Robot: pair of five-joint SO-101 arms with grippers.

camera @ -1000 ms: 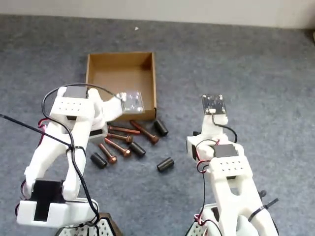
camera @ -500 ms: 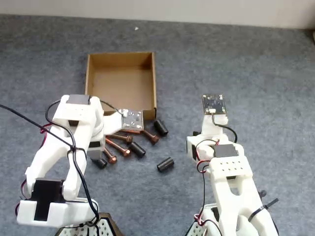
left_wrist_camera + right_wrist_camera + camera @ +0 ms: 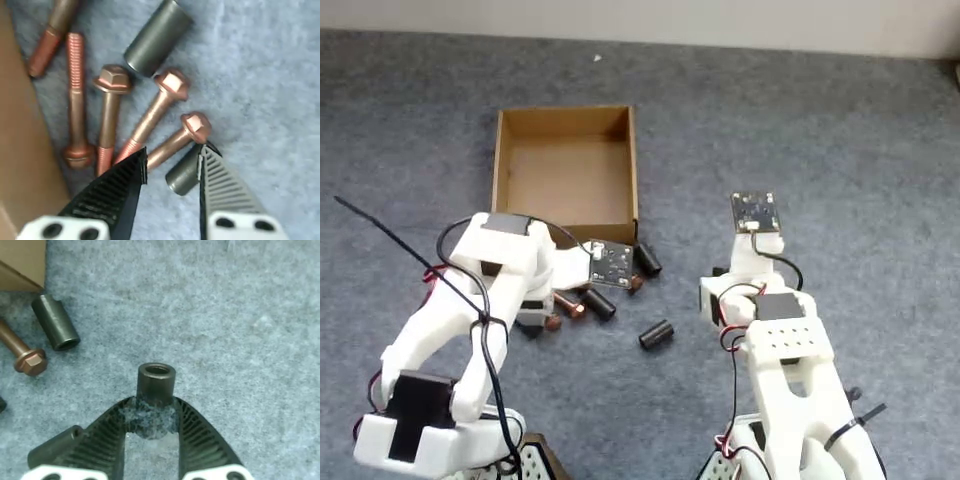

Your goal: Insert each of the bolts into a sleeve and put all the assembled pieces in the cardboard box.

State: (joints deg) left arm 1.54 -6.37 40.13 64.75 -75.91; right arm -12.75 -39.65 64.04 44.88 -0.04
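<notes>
Several copper bolts lie fanned on the grey carpet beside the cardboard box. My left gripper is open and low over them, its fingers on either side of one bolt's shaft, with a dark sleeve against one finger. In the high view the left arm covers most of the pile. Out in front of the right arm, my right gripper is shut on a dark sleeve, held end-up over bare carpet.
Loose sleeves lie between the arms, near the box's front corner. Another sleeve rests beyond the bolt heads. The box wall runs close along the bolts. Open carpet stretches to the right of the right arm.
My left arm has swung from over the box's front corner toward the right and down onto the bolt pile. The right arm has stayed still with its sleeve.
</notes>
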